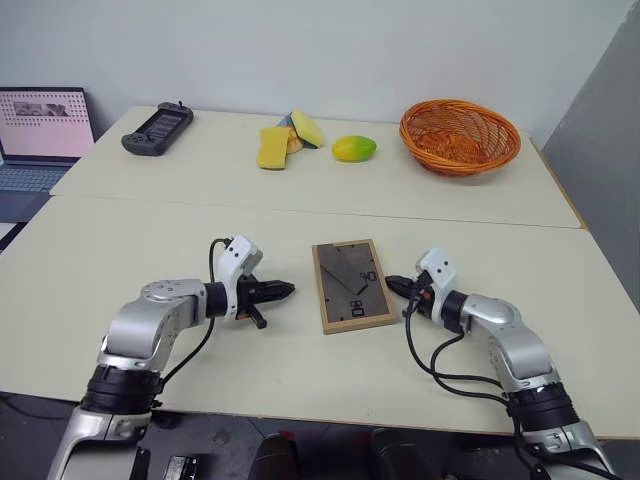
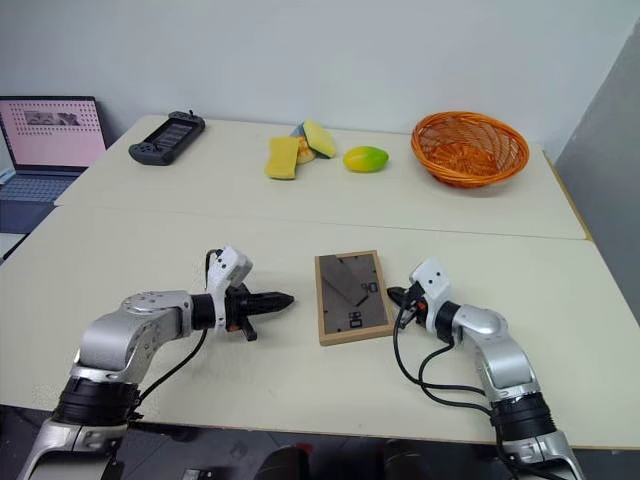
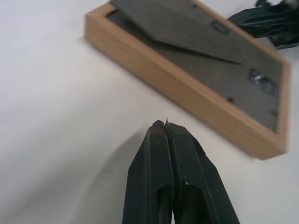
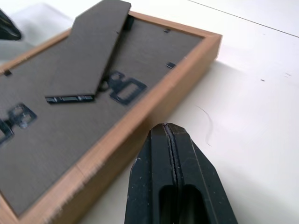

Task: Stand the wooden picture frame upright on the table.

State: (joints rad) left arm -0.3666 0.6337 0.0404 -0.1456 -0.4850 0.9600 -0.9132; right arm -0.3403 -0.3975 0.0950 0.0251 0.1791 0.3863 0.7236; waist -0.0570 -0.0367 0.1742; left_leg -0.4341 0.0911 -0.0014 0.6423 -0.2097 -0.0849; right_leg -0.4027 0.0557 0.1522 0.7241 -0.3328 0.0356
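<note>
The wooden picture frame (image 1: pixel 353 285) lay back-up between both pinched-shut grippers (image 1: pixel 281 291) (image 1: pixel 393 284) (empty); light, rigid, best gripped by its edges.

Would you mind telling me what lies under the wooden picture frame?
The wooden picture frame lies back-up, easel stand showing, flat on the table. Its front is covered.

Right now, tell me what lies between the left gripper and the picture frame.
Bare table only, seen from the head views: left gripper points at the picture frame across a gap.
</note>
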